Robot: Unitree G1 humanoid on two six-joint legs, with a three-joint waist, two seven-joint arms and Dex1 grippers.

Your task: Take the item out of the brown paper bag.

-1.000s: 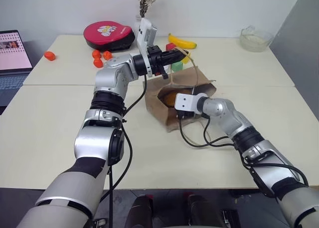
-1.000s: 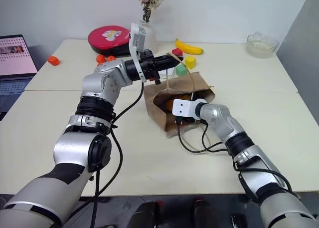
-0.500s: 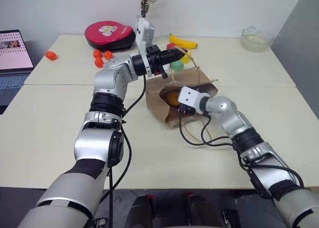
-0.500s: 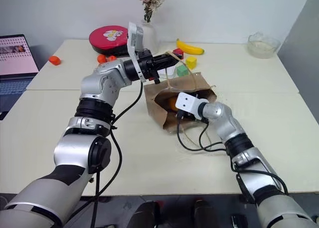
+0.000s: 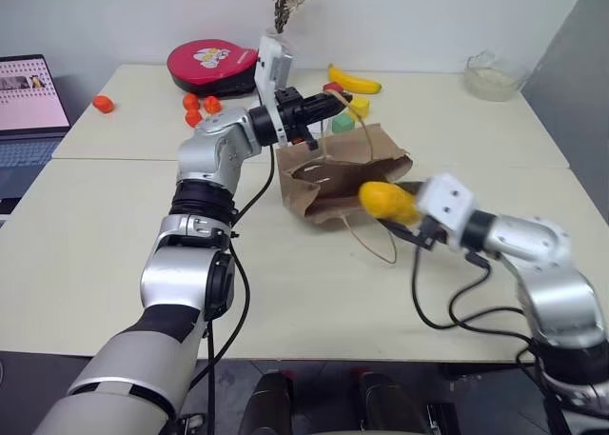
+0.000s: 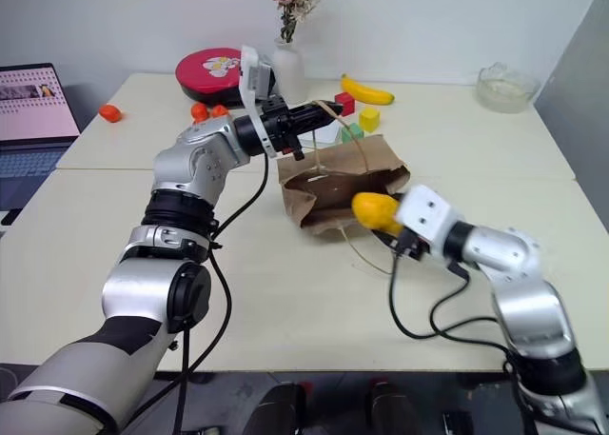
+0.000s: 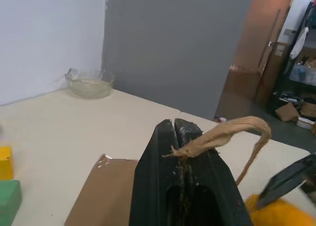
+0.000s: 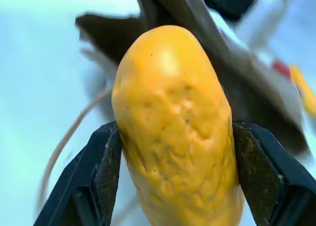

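The brown paper bag (image 5: 333,168) lies creased on the table's middle, its mouth facing the near edge. My left gripper (image 5: 319,118) is shut on one of its cord handles (image 7: 222,134) and holds it up above the bag. The item (image 5: 383,200), a rounded orange-yellow object, is outside the bag, just right of its mouth and off the table. My right gripper (image 6: 385,218) is shut on it, one black finger (image 8: 106,171) on each side of the item (image 8: 173,122). The bag's other handle (image 5: 373,240) trails loose on the table.
Behind the bag are coloured blocks (image 5: 341,121), a banana (image 5: 352,78), a vase (image 6: 288,54), a red round box (image 5: 211,59) and small orange fruits (image 5: 198,107). A glass bowl (image 5: 492,75) sits far right, a laptop (image 5: 29,97) far left.
My right gripper has pulled back out of the bag towards the right and the near edge, lifting the item with it. The bag's mouth has sagged. The left gripper has kept still.
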